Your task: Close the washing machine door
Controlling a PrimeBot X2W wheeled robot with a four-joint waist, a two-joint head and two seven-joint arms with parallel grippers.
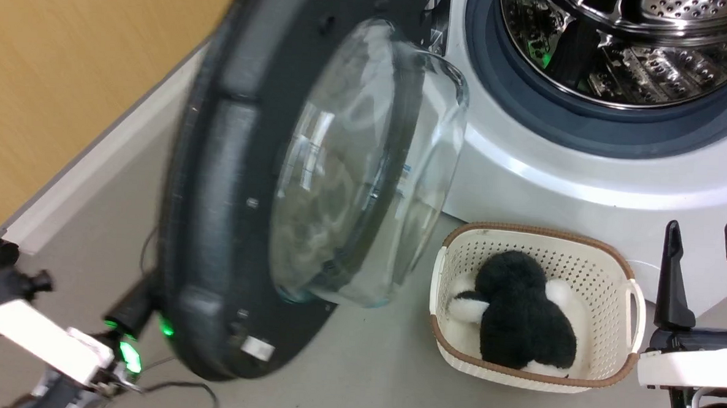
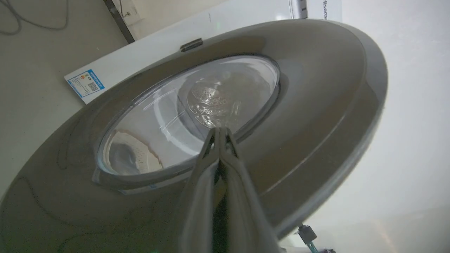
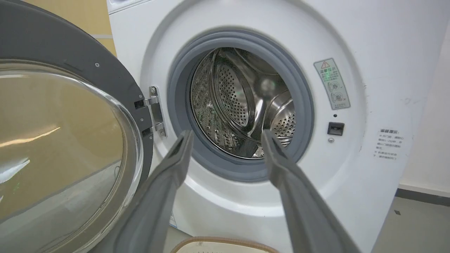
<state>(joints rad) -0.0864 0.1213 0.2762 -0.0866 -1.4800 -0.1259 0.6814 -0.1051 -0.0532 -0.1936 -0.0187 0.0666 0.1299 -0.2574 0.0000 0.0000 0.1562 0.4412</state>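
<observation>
The washing machine door (image 1: 217,191) stands swung wide open to the left of the drum opening (image 1: 622,50), its clear glass bowl (image 1: 365,167) bulging toward the machine. In the left wrist view my left gripper (image 2: 219,130) is shut on nothing, its tips against the door's glossy outer face (image 2: 316,105) at the window's rim. My left wrist (image 1: 121,334) shows behind the door's lower edge. At the lower right my right gripper (image 1: 706,234) stands open and empty. In the right wrist view the right gripper (image 3: 226,135) faces the steel drum (image 3: 242,105), with the door (image 3: 70,45) and its hinge (image 3: 153,116) on the left.
A white perforated basket (image 1: 632,301) holding a black-and-white plush toy (image 1: 518,309) sits on the floor in front of the machine. The latch slot (image 3: 335,128) is right of the opening. A wooden wall (image 1: 69,62) runs along the left; a cable (image 1: 196,393) lies on the floor.
</observation>
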